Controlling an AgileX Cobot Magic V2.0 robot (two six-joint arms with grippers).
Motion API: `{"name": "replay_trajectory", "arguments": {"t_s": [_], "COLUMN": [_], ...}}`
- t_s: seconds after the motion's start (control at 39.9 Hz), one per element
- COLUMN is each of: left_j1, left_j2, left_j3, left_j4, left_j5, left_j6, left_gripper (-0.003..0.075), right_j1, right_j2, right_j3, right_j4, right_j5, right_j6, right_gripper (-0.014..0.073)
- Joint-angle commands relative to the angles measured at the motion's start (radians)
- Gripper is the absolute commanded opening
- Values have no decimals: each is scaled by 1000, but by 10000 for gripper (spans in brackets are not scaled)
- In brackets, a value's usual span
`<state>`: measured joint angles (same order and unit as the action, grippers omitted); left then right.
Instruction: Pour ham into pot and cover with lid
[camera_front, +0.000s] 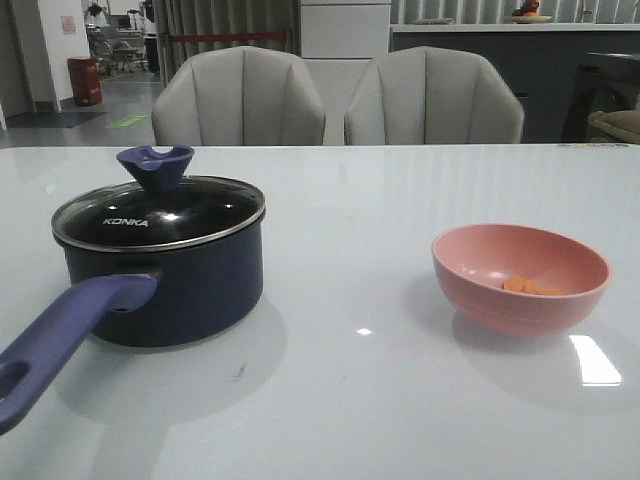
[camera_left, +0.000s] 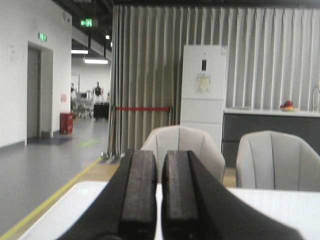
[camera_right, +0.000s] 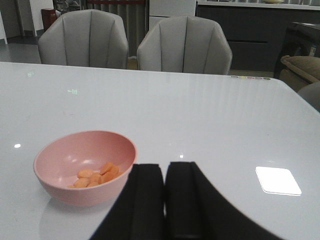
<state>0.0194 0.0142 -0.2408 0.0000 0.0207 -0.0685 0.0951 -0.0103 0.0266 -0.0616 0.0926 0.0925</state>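
The dark navy pot (camera_front: 170, 285) stands on the table's left side, its long purple-blue handle (camera_front: 62, 335) pointing toward the front left corner. The glass lid (camera_front: 158, 212) with its blue-purple knob (camera_front: 155, 165) sits on the pot. Several orange-pink ham pieces (camera_front: 531, 286) lie in a pink bowl (camera_front: 520, 277) on the right; the same ham (camera_right: 96, 177) and bowl (camera_right: 85, 167) show in the right wrist view. My right gripper (camera_right: 165, 172) is shut and empty, just beside the bowl. My left gripper (camera_left: 159, 160) is shut and empty, facing the chairs. Neither gripper shows in the front view.
The white glossy table (camera_front: 350, 400) reaches to its far edge, with two grey chairs (camera_front: 240, 100) behind it. A bright light reflection (camera_front: 595, 360) lies near the bowl. A counter and fridge stand further back.
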Motion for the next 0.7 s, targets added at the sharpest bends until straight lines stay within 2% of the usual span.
{"name": "replay_trajectory", "arguments": {"t_s": [0.0, 0.15, 0.53, 0.63, 0.68], "left_j1": [-2, -2, -7, -40, -56], "left_j2": [80, 174, 230, 255, 273], "left_j3": [-132, -226, -193, -193, -193], "left_j4": [-47, -110, -76, -36, -26], "left_j5": [117, 351, 351, 347, 347], "left_j6": [-6, -6, -6, -6, -6], "left_gripper": [133, 133, 144, 218, 298], "right_j1": [-7, -7, -7, -7, -7], "right_j2": [-20, -20, -20, -20, -20], "right_j3": [-5, -5, -5, -5, -5], "right_j4": [-14, -14, -14, -14, -14], "right_j5": [-81, -81, -81, -81, -81], "right_j6": [0, 0, 0, 0, 0], "right_gripper": [160, 160, 160, 160, 160]}}
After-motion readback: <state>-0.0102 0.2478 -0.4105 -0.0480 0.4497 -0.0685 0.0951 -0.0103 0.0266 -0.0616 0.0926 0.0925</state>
